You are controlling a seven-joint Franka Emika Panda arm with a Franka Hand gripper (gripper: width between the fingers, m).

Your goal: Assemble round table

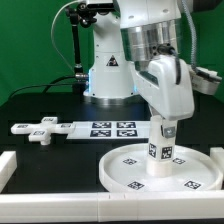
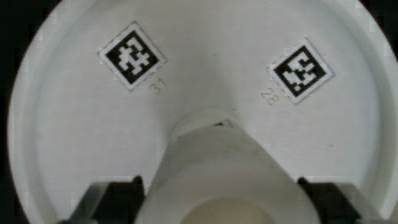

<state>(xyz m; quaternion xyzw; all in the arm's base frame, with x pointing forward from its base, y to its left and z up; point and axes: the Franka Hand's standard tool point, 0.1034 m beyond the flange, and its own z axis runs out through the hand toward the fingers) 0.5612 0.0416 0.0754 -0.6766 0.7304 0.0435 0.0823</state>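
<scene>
Exterior view — leg point(image 1: 160, 158) inside disc point(image 1: 107, 171) rim

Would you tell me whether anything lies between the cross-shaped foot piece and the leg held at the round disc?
Yes. The marker board lies flat between the foot piece and the disc, probably low enough to lift over. The gripper itself clasps the upper end of the leg.

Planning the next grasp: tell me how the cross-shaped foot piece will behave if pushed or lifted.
The cross-shaped foot piece lies flat on the table, so it should slide rather than roll or tip. It looks like stiff moulded plastic, probably light. Its smooth surface may slip.
</scene>
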